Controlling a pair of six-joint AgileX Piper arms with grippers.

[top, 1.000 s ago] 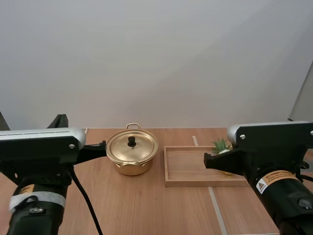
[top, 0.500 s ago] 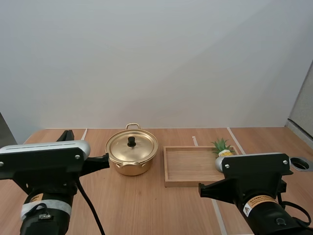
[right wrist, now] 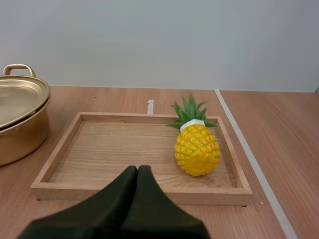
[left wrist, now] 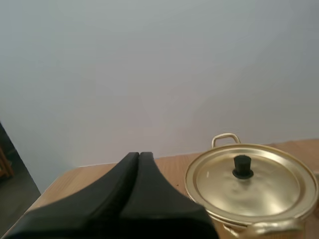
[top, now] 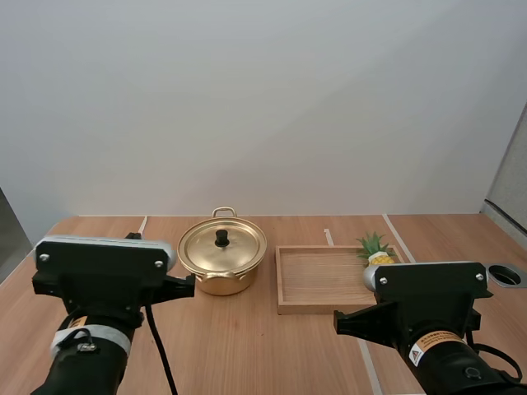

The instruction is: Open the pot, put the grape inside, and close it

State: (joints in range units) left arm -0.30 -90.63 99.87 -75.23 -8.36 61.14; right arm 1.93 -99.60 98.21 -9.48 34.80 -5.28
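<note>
High view: a round gold metal pot (top: 221,278) stands on the wooden bench (top: 247,354) just left of the shallow rectangular wooden tray (top: 317,278), clear of its rim. The pot's gold lid (top: 235,247) is seated, with its black knob (top: 221,238) upright at centre. The fruit observed is a yellow pineapple with a green leaf crown (top: 378,255), lying inside the tray by its right wall, crown toward the far rim. Left wrist view: left jaws pressed together as one dark wedge, empty, left of the tray with the pot between. Right wrist view: right jaws likewise together, empty, just short of the tray's near rim.
</note>
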